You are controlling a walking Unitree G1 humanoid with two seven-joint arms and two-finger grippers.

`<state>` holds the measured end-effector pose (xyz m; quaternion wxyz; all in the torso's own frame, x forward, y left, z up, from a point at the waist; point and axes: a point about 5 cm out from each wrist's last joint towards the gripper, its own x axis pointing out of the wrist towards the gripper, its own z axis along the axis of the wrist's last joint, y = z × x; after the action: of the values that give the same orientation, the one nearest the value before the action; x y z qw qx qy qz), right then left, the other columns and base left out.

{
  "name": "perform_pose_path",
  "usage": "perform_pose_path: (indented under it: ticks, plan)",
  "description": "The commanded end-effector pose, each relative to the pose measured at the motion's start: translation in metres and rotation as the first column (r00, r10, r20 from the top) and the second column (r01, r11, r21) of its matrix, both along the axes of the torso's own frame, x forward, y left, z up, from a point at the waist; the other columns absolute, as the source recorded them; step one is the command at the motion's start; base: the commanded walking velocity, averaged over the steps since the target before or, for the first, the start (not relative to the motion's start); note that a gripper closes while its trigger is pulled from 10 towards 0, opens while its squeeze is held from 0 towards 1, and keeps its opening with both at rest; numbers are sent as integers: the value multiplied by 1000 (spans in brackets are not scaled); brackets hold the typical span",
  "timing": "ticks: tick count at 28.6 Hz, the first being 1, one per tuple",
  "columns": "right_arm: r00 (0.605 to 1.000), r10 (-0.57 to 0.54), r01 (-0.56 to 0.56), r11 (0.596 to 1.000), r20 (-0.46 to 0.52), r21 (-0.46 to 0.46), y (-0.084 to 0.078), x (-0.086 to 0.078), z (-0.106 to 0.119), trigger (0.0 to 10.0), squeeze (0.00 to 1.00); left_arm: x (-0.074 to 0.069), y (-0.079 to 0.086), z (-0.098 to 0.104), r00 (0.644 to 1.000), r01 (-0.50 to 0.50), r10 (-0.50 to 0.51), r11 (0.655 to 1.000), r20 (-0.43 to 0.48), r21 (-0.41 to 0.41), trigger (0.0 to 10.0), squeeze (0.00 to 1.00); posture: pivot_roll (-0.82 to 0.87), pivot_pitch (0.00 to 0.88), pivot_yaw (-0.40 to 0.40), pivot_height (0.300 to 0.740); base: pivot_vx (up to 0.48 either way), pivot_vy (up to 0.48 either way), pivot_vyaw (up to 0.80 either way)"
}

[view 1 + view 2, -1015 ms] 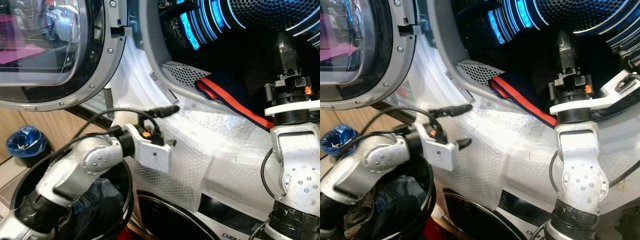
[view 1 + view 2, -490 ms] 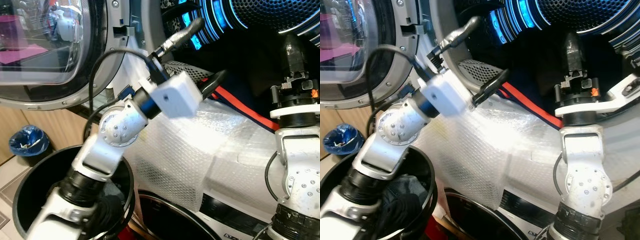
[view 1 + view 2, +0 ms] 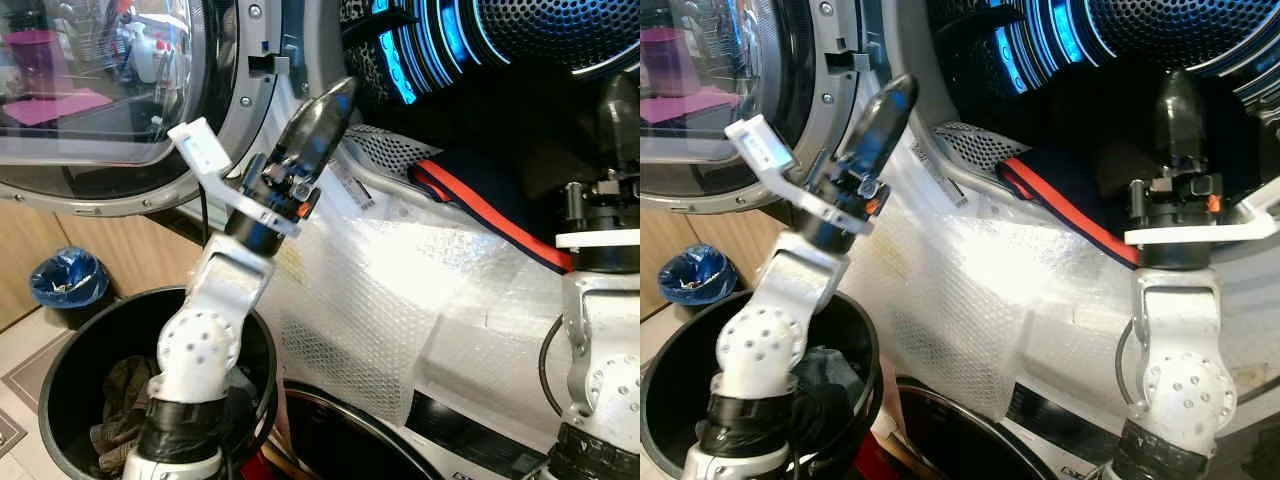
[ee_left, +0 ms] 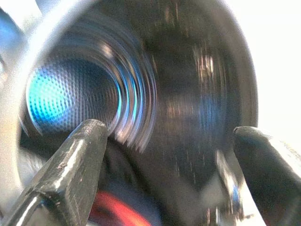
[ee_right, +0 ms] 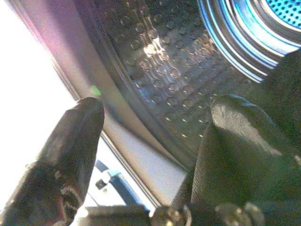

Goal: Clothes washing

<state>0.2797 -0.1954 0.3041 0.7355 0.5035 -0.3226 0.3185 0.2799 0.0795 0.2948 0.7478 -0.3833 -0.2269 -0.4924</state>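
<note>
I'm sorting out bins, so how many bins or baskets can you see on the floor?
2. A big black laundry basket with clothes stands under the left arm; a small bin with a blue liner stands behind it by the cabinet. Others may be hidden.

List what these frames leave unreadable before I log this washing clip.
- Drum contents: eye views, cut by the top edge, deep shadow.
- Navy garment: mostly hidden in shadow inside the drum.
- Bin contents: left arm covers them.
- Left wrist view: motion blur smears the drum.

The left wrist view's drum (image 4: 75,94) is motion-blurred; the dark garment (image 3: 500,195) lies partly hidden behind the right arm.
</note>
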Motion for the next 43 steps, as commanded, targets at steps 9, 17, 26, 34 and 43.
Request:
perform_pose_path:
  ticks: [9,17,26,34,43]
  plan:
    - [997,22,-24,999,77,28,-7,-15,1,10000,0,-7,-28,-36,963,250,-220,944,-152,216,10000,0,-17,54,-57,740,0,0,0]
    - [995,50,-52,998,86,26,-4,-17,-1,10000,0,13,-34,-13,899,416,-424,905,-110,-91,10000,0,-20,52,-58,740,0,0,0]
    - [993,68,-71,997,96,23,-2,-20,-2,10000,0,6,-79,-11,797,595,-591,804,-123,-6,10000,0,-30,58,-56,740,0,0,0]
    - [989,89,-91,996,119,10,2,-25,-2,10000,0,8,-102,-23,781,615,-594,785,-191,71,10000,0,-37,59,-48,740,0,0,0]
    - [987,106,-108,994,121,12,4,-25,-4,10000,0,34,-104,-6,823,545,-531,838,-200,20,10000,0,-33,60,-53,740,0,0,0]
